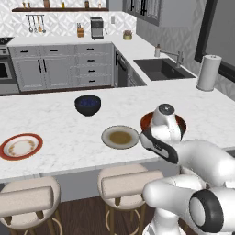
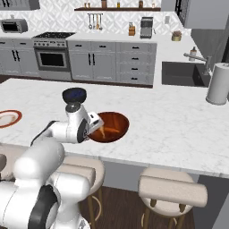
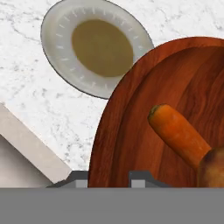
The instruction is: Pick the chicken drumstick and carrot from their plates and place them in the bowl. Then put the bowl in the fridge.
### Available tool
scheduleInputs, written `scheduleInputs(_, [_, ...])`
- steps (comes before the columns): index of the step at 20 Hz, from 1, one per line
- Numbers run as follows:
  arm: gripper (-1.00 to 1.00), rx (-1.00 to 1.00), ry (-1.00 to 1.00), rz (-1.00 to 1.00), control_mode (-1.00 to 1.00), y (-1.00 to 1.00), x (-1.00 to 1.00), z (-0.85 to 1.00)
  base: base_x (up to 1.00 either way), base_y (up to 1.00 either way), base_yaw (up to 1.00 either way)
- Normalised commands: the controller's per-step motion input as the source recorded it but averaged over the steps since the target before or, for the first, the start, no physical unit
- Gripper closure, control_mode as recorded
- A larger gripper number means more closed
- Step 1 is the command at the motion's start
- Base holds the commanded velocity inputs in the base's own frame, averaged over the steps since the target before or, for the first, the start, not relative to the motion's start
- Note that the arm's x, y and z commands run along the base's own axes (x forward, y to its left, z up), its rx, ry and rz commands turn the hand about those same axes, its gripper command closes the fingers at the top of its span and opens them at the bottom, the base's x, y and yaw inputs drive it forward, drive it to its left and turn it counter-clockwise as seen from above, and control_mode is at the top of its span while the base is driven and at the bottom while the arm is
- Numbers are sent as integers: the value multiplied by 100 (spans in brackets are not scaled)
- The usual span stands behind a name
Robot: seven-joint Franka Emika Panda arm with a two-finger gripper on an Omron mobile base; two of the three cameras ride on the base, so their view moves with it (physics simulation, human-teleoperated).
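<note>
Two plates [image 1: 21, 146] [image 1: 120, 137] — one bowl [image 2: 109, 127]

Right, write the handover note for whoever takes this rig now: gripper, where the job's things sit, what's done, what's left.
Gripper: at the near rim of the red bowl, one fingertip either side of the rim, shut on it; bowl still on the counter.
Carrot: lying in the bowl. A golden-brown piece at the hand view's edge beside it looks like the chicken drumstick.
Grey-rimmed plate and red-rimmed plate: both bare, on the counter.
Done: both foods moved to the bowl.
Left: lift the bowl and put it in the fridge.
</note>
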Motion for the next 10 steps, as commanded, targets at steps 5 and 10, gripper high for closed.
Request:
scheduleInputs(5, [100,-4,19,42,-100,64,-75,74,0,0,0])
scheduleInputs(10, [100,-17,1,32,-100,44,-78,22,0,0,0])
